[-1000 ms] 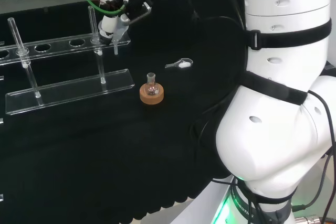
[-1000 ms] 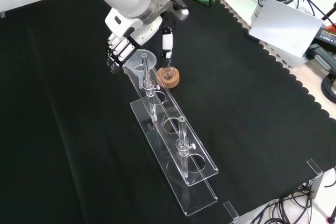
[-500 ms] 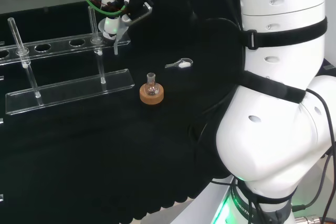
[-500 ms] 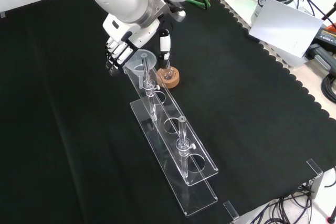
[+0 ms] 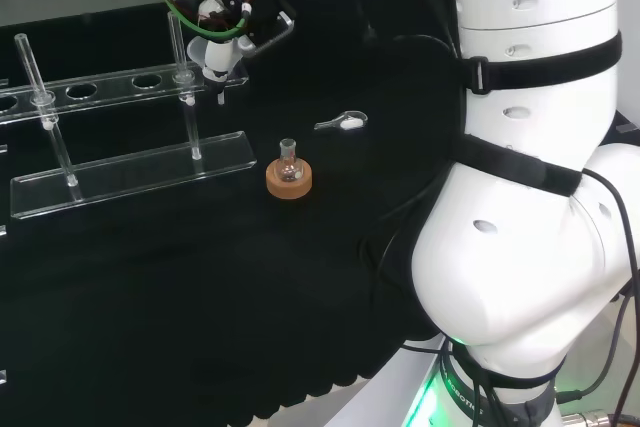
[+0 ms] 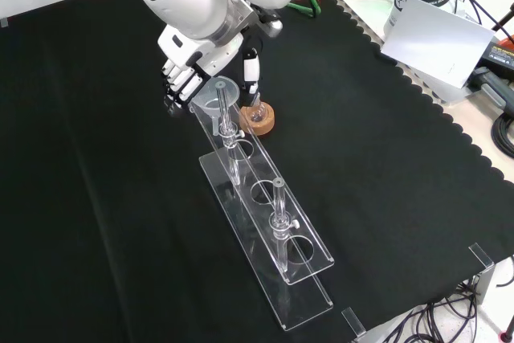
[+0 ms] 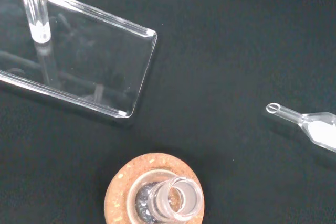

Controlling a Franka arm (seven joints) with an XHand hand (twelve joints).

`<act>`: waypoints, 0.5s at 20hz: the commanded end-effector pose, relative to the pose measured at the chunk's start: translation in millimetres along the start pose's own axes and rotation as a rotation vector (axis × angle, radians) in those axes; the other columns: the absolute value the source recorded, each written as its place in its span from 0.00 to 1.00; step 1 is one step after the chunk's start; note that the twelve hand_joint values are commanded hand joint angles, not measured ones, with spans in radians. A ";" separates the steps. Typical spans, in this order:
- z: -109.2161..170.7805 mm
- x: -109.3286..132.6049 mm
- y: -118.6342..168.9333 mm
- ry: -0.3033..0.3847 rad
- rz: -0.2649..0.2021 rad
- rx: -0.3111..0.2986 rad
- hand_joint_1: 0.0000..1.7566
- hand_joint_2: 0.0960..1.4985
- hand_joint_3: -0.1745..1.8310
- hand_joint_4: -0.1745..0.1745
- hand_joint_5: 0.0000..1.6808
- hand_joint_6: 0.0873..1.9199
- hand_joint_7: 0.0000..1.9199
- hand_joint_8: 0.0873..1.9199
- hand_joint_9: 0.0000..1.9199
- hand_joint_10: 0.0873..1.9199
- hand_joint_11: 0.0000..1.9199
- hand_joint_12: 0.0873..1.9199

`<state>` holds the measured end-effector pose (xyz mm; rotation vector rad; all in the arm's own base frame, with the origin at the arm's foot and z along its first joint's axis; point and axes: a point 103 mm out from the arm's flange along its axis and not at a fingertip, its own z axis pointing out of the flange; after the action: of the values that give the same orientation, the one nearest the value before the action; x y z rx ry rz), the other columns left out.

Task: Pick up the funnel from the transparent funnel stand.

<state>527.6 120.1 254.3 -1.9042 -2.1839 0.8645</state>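
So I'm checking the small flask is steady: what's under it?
A cork ring sits under the flask, on the black cloth. The flask covers the ring's middle.

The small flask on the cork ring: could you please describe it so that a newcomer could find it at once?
In the head view, start from the long clear funnel stand across the black cloth. Just off the right end of its base plate sits a round cork ring, and the small flask stands upright in it. Nothing else rests on cork; the clear scoop beyond lies flat.
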 end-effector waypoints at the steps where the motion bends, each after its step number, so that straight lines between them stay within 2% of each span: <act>1: 0.8 -5.7 -1.2 -0.004 0.014 -0.058 0.42 0.43 0.24 0.48 0.13 0.00 0.00 0.33 0.11 0.41 0.11 0.78; 6: -4.6 -2.3 -3.0 0.001 0.009 -0.087 0.43 0.42 0.30 0.49 0.16 0.00 0.04 0.34 0.16 0.38 0.13 0.76; 10: -5.3 -3.4 -4.3 -0.029 0.010 -0.127 0.44 0.44 0.35 0.48 0.21 0.00 0.13 0.32 0.31 0.30 0.16 0.74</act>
<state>527.2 117.8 259.1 -1.9565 -2.2554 0.7830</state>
